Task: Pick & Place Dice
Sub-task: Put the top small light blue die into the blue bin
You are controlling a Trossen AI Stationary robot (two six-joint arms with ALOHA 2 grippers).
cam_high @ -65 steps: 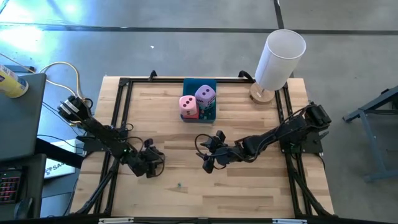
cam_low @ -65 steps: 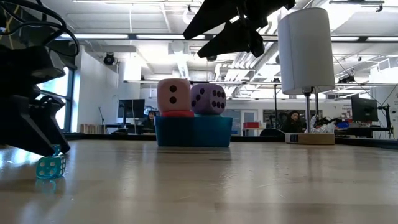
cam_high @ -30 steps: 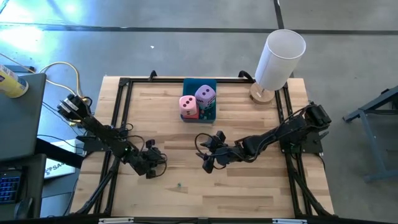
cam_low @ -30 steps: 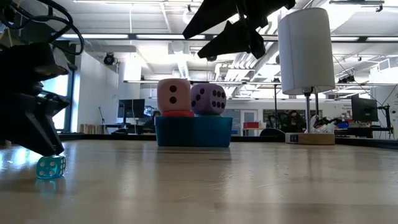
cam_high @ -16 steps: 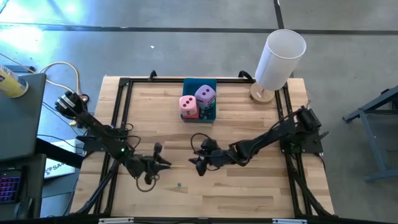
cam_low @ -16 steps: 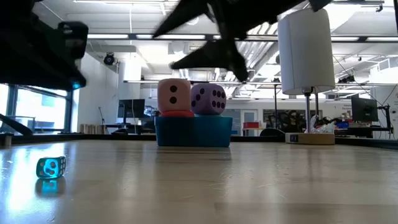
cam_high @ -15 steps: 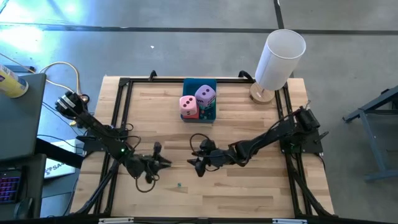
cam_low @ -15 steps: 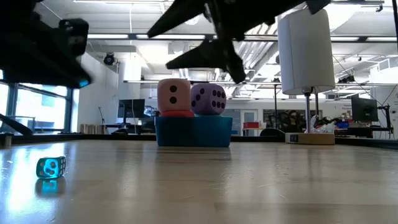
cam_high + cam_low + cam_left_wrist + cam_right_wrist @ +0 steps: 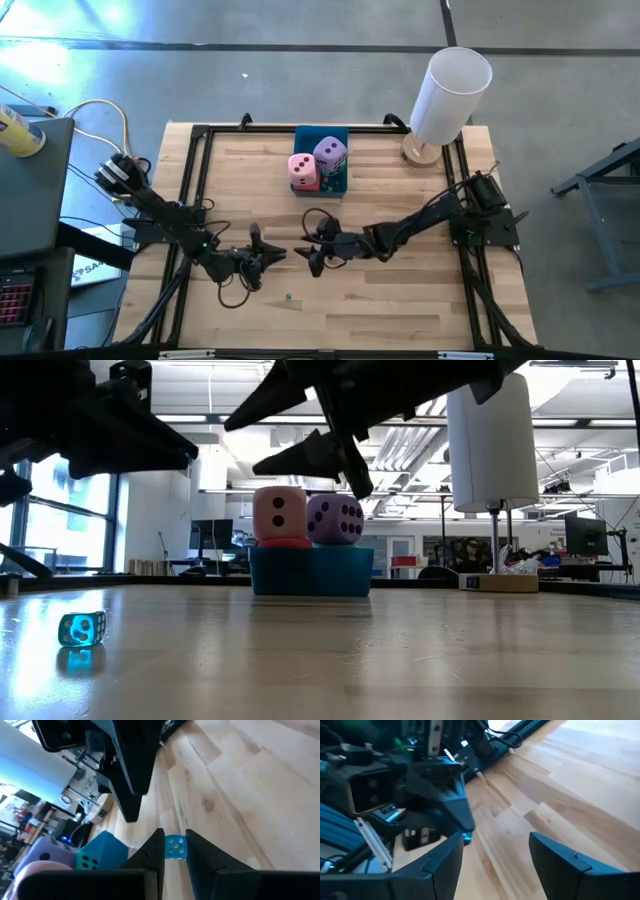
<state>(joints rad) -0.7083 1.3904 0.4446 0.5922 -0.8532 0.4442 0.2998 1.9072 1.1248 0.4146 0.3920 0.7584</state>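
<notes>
Jaws first — the left gripper (image 9: 174,834) has its two fingers close together with only a thin gap, and a small blue die is pinched between them. On the right gripper (image 9: 495,840) the fingers are wide apart, and it holds nothing. Both hang in the air over the middle of the table (image 9: 400,310). From above, the left one points at the right one and the right one points back. Their tips are near each other but not touching.

Another little see-through blue die (image 9: 82,629) lies alone on the wood, nearer the front edge than the grippers. From above it is only a tiny dot. The low view shows it best — it sits flat on the table with the left arm high over it. The left wrist view shows the other one in the thin gap between the fingers, and it is up off the wood, pinched.

The blue tray (image 9: 322,134) sits in the middle of the back edge, and its long side runs from back to front. The pink die (image 9: 302,166) rides on top of the red die (image 9: 309,184). The purple die (image 9: 331,152) is just beside them. In the low view the pink die shows two dots to the front, and only a thin strip of red peeks out under it. The teal die (image 9: 97,854) is clear only in the left wrist view, next to the purple one. A white tube (image 9: 450,85) stands upright at the back right corner.
</notes>
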